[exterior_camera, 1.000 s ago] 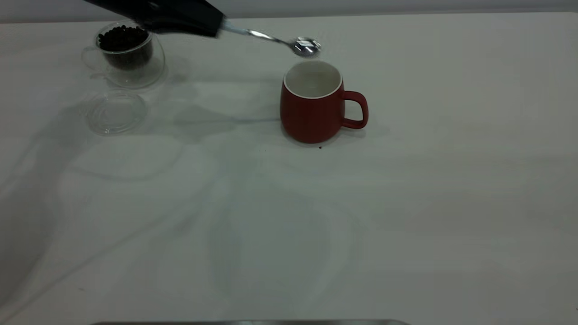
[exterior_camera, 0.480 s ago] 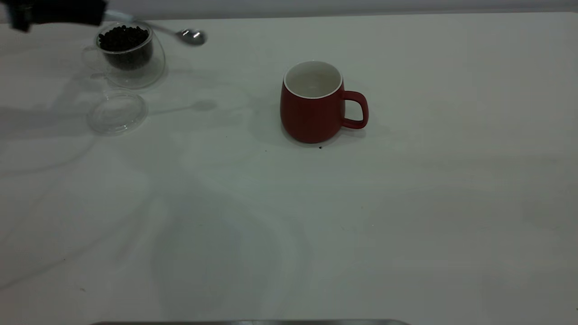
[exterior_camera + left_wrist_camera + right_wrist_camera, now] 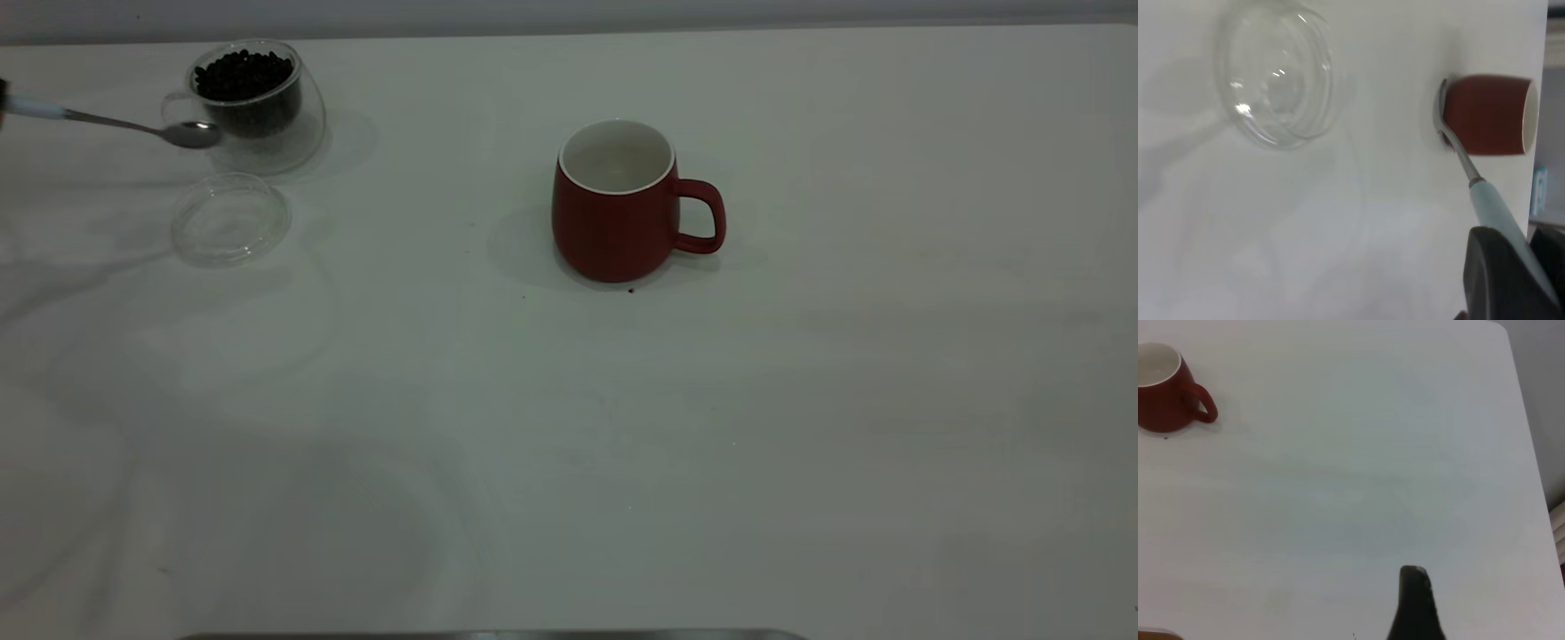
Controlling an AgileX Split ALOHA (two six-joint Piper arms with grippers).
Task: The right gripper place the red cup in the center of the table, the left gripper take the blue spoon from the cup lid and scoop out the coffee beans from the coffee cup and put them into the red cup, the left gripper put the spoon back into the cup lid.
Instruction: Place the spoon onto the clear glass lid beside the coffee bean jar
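The red cup stands upright mid-table, handle to the right; its white inside shows no beans from here. It also shows in the right wrist view and the left wrist view. At the far left, the coffee cup holds a heap of coffee beans. The clear cup lid lies in front of it with nothing in it, also seen as the cup lid. My left gripper, almost off the exterior view's left edge, is shut on the blue spoon. Its bowl hangs empty beside the coffee cup, above the lid's far side. My right gripper is open and hovers over bare table far right of the red cup.
A dark crumb lies at the red cup's base. A grey metal strip runs along the near edge. The table's right edge shows in the right wrist view.
The left gripper carried the spoon from above the red cup leftward past the coffee cup and lowered it; the bowl now hangs by the coffee cup near the lid.
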